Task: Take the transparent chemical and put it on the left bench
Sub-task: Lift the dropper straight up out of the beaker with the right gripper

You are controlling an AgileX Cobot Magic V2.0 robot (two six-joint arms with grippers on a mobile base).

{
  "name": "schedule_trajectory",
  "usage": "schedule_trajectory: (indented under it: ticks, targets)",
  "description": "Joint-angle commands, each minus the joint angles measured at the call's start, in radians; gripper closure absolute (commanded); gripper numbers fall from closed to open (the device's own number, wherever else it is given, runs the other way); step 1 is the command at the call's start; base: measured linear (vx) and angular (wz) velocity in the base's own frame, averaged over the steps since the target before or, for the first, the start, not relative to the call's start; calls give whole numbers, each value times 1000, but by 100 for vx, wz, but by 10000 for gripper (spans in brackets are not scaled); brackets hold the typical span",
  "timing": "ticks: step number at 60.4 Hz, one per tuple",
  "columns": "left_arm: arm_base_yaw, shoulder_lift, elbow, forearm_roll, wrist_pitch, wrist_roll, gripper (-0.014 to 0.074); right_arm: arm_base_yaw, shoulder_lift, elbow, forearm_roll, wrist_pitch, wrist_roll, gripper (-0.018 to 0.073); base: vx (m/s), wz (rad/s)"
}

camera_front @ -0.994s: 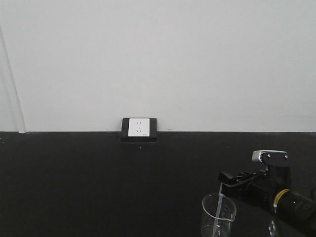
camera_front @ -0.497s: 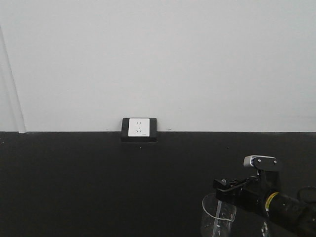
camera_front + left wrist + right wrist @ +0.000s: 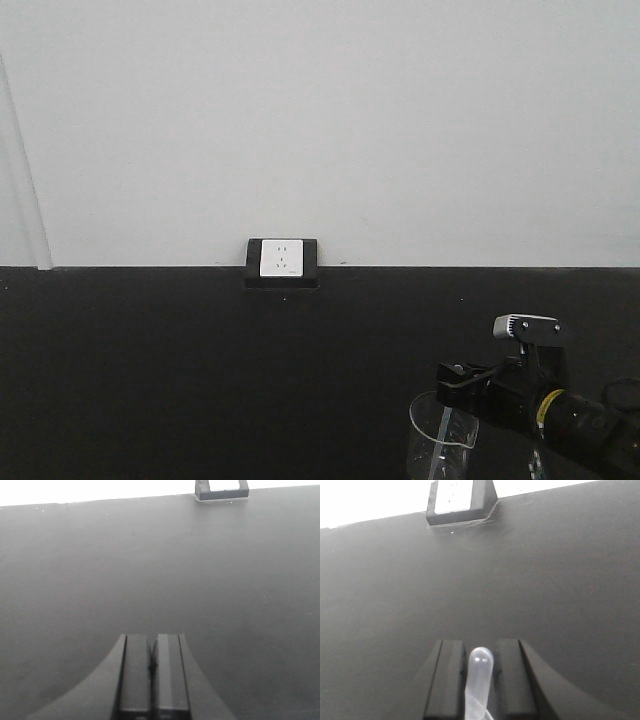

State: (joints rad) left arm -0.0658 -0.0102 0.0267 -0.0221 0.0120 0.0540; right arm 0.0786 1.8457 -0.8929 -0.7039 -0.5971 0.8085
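The right gripper (image 3: pixel 480 650) is placed around the rounded bulb of the transparent pipette (image 3: pixel 480 669), with one finger on each side. Thin dark lines are seen between bulb and pads, so it cannot be told whether the bulb is really pressed. In the front view the stem is seen going down into a glass beaker (image 3: pixel 443 440), which stands on the black bench (image 3: pixel 150 370) with the wall socket (image 3: pixel 281 258). The left gripper (image 3: pixel 152 647) is closed on nothing, above the same bench.
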Motion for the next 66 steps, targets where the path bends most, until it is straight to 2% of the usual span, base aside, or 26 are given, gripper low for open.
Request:
schedule_trajectory:
  ticks: [1, 19, 37, 44, 49, 53, 66]
  targets:
    - [-2, -19, 16, -1, -78, -8, 600, 1, -46, -31, 15, -76, -3, 376, 0, 0]
    - [-2, -19, 16, -1, -78, -8, 600, 1, -66, -31, 13, -133, -4, 569, 0, 0]
    - [-2, -19, 16, -1, -78, -8, 600, 0, -257, -22, -30, -97, -22, 567, 0, 0]
    - [-2, -19, 16, -1, -78, -8, 600, 0, -378, -22, -149, -82, 11, 567, 0, 0]
    - [-2, -19, 16, -1, -78, -8, 600, 0, -478, -22, -262, -37, 84, 566, 0, 0]
    - [-2, -19, 16, -1, -78, -8, 600, 0, -541, -22, -345, -8, 187, 565, 0, 0]
    - [-2, -19, 16, -1, -78, -8, 600, 0, -737, -11, -777, -16, 614, 564, 0, 0]
